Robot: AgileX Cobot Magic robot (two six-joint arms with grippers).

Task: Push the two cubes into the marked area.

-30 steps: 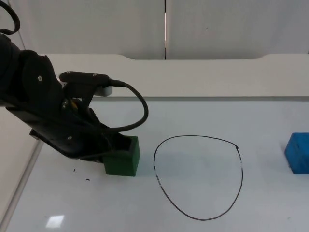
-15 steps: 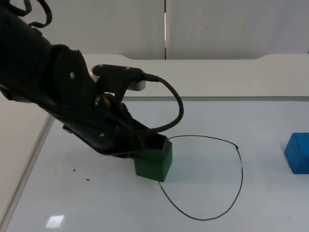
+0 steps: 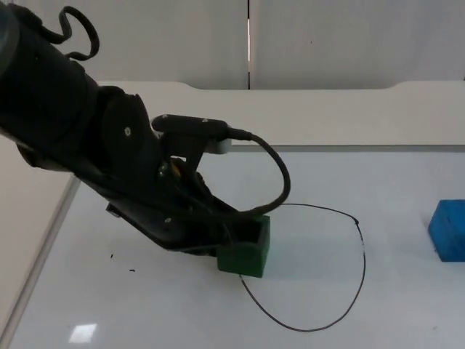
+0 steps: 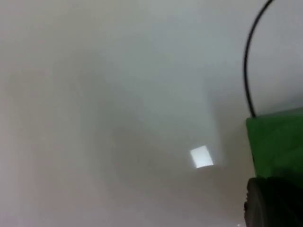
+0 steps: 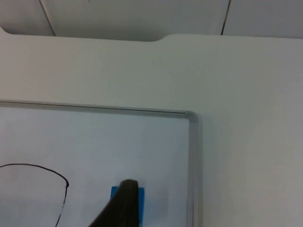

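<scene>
The left gripper, finger state unclear, pressed the green cube across the circle's edge; next push further inside.

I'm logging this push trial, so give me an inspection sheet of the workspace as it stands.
Surface: white board with a metal edge, lying on the white table.
Job's things: green cube straddling the marked outline at its left edge; blue cube outside it, far right.
Clutter: small dark specks on the board.
End effectors: left end effector pressed against the green cube; right end effector waits above the blue cube.
Cables: omitted.
Surroundings: grey partition wall.
</scene>
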